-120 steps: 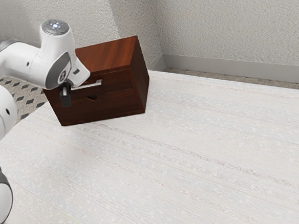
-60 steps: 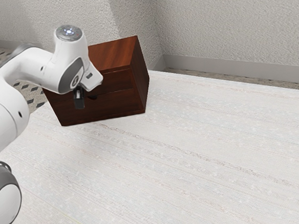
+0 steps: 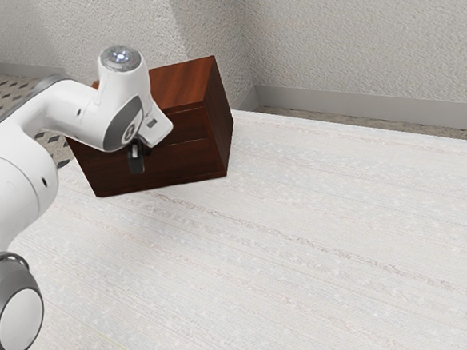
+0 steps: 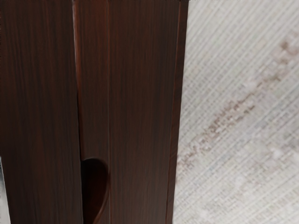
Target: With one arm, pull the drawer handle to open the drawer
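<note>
A dark wooden box stands at the back of the table, near the exterior view's left. Its lower drawer front looks flush with the box face. My gripper hangs down right in front of that face and covers the middle of it. In the wrist view the wood grain of the drawer front is very close. A half-round finger notch, the handle, is cut beside a seam there. Whether the black gripper is touching the wood cannot be told.
The pale wooden table stretches wide toward the exterior view's right and front. A textured wall with a grey baseboard runs behind. My white arm crosses in front of the box's left part.
My hand has moved toward the exterior view's right along the box front and slightly lower, from the box's left edge to the middle of the drawer. The box has not moved.
</note>
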Tool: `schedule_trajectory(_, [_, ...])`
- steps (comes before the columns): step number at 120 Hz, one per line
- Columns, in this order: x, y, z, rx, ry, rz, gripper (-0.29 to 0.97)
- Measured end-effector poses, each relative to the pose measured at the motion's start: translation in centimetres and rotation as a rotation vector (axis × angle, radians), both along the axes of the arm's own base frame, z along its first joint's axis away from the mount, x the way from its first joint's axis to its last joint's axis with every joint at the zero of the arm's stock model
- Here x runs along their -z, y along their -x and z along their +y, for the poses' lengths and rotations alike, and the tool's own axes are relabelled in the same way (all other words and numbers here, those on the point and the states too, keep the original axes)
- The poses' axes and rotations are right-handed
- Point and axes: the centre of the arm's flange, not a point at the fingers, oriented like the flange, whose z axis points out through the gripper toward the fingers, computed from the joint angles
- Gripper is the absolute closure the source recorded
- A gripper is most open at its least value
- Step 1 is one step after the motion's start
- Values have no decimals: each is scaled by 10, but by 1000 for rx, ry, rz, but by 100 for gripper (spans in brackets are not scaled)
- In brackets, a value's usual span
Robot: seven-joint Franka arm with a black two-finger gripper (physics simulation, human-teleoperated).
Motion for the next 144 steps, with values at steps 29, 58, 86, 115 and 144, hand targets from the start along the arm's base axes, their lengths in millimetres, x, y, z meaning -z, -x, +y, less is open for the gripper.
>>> schedule_trajectory(29, [-8, 8, -3, 5, 9, -6, 2])
schedule_trajectory(58, [-19, 27, -6, 0, 26, 3, 0])
schedule_trajectory(86, [-17, 39, -13, 4, 44, 25, 0])
schedule_trajectory(115, [-18, 51, -35, 33, 65, 41, 4])
schedule_trajectory(144, [-11, 58, -45, 44, 83, 60, 0])
